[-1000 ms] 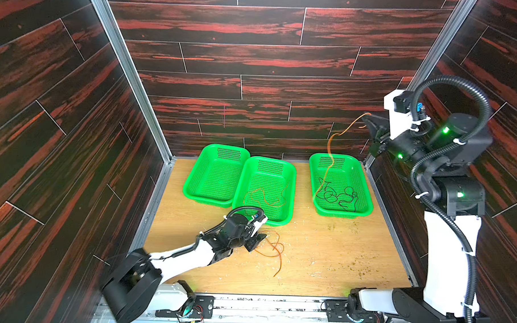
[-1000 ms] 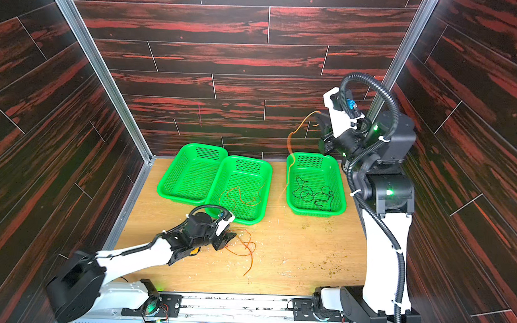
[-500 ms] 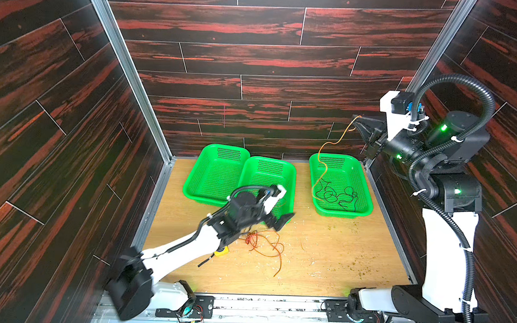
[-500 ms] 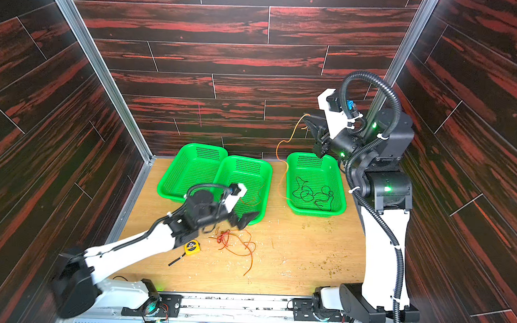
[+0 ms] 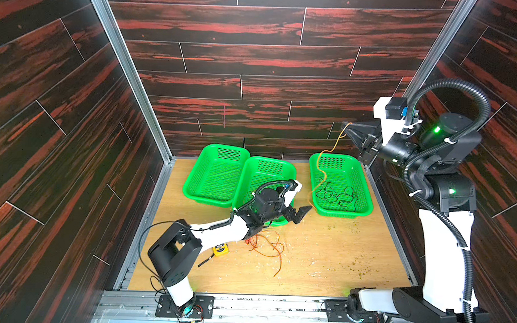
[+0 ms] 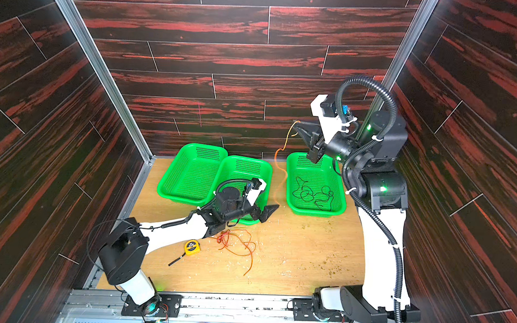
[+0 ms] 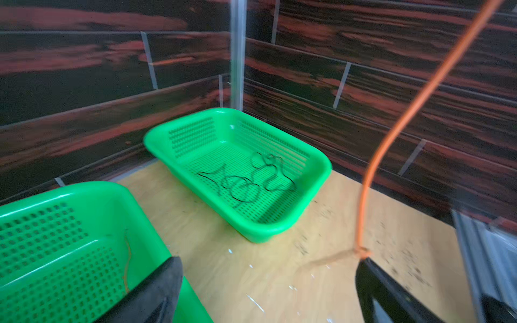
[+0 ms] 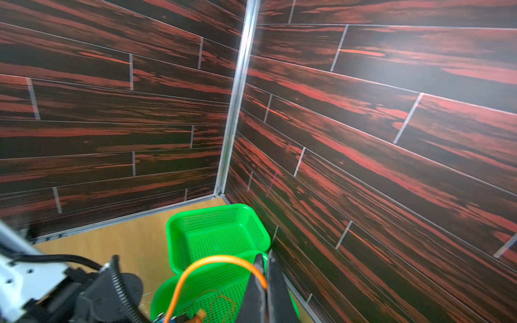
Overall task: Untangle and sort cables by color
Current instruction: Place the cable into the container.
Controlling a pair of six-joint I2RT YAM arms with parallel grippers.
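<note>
1. Orange cable (image 7: 364,195): upper end pinched between the closed fingers of right gripper (image 5: 348,125), held high near the back wall. Hanging from there in a loose curve, down through the gap between middle basket (image 5: 269,158) and right basket (image 5: 341,213). Lower end just beside one fingertip (image 7: 372,276) of left gripper; contact there not discernible through the blur.
2. Black cable (image 5: 336,197): lying in loose loops on the floor of right basket, wholly inside the rim, apart from every other cable.
3. Red and orange tangle (image 5: 264,242): lying on table (image 5: 336,259) in front of middle basket, partly under the left forearm, with one orange end trailing toward the near edge.
4. Thin orange strand (image 7: 127,260): inside middle basket, against its wall; full run hidden by the left arm in both top views.
5. Left gripper (image 5: 298,214): fingers spread wide, nothing between them. Hovering above table just off the near right corner of middle basket, pointing toward right basket.
6. Left basket (image 5: 208,199): touching middle basket along one side, set toward the back wall.
7. Tape measure (image 5: 220,249): yellow, on table beside the left arm, just left of the tangle, with short black strap (image 5: 205,260) trailing toward the near edge.
</note>
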